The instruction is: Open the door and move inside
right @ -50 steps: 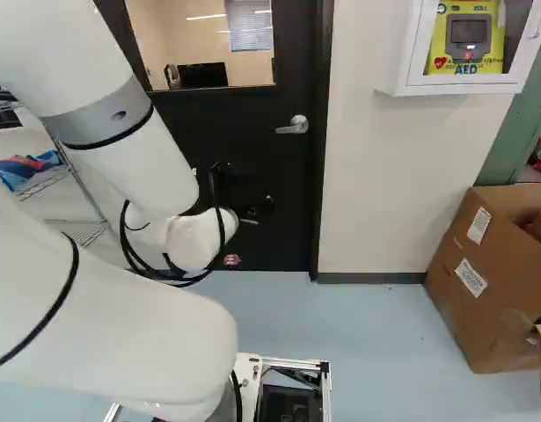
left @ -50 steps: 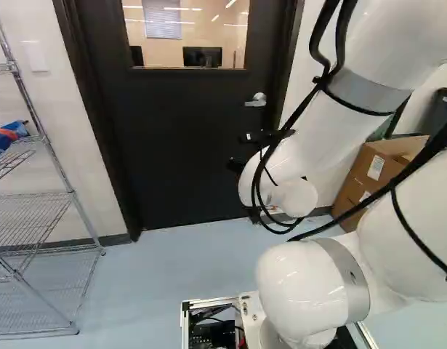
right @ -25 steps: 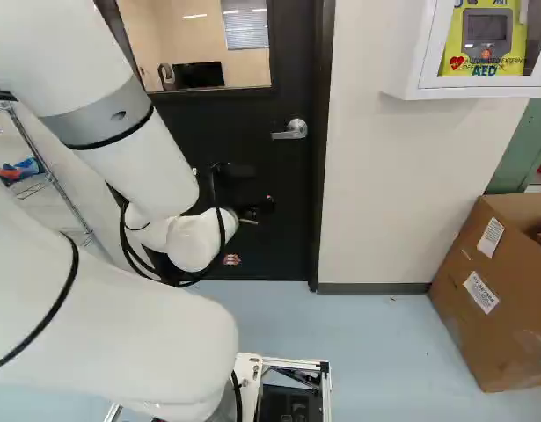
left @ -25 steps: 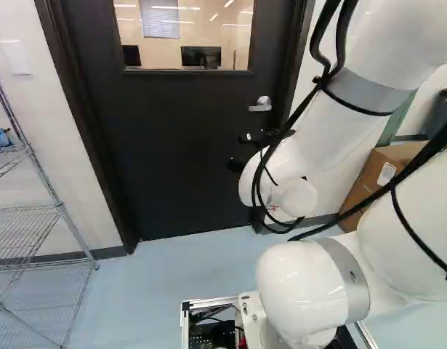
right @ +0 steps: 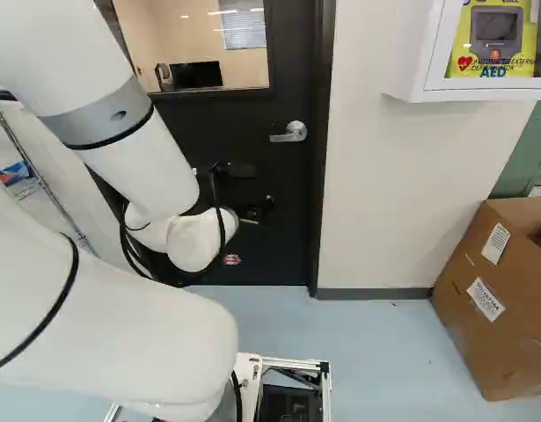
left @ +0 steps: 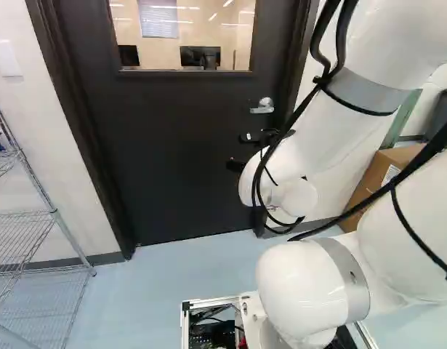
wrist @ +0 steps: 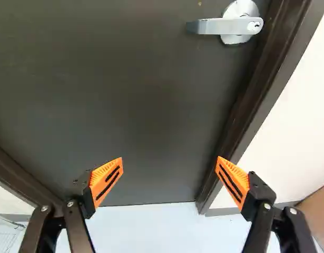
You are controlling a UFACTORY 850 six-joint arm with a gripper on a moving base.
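Note:
The dark door (left: 179, 160) stands shut in its frame, with a window in its upper half. Its silver lever handle (left: 262, 106) is near the frame edge; the right base view shows the handle (right: 289, 132) too. My gripper (left: 238, 151) is seen small before the door, lower than the handle. In the wrist view the gripper (wrist: 169, 167) is open, its orange pads wide apart with nothing between them. The handle (wrist: 230, 25) lies ahead of and beyond the fingers, apart from them.
A wire shelf (left: 34, 211) stands left of the door in the left base view. In the right base view a cardboard box (right: 499, 299) sits on the floor at the right, and a white AED cabinet (right: 411, 53) hangs on the wall.
The base has moved, turning slightly and coming a little closer to the door; shelf, box and cabinet shift in the views. The arm holds its pose against its lowest joint.

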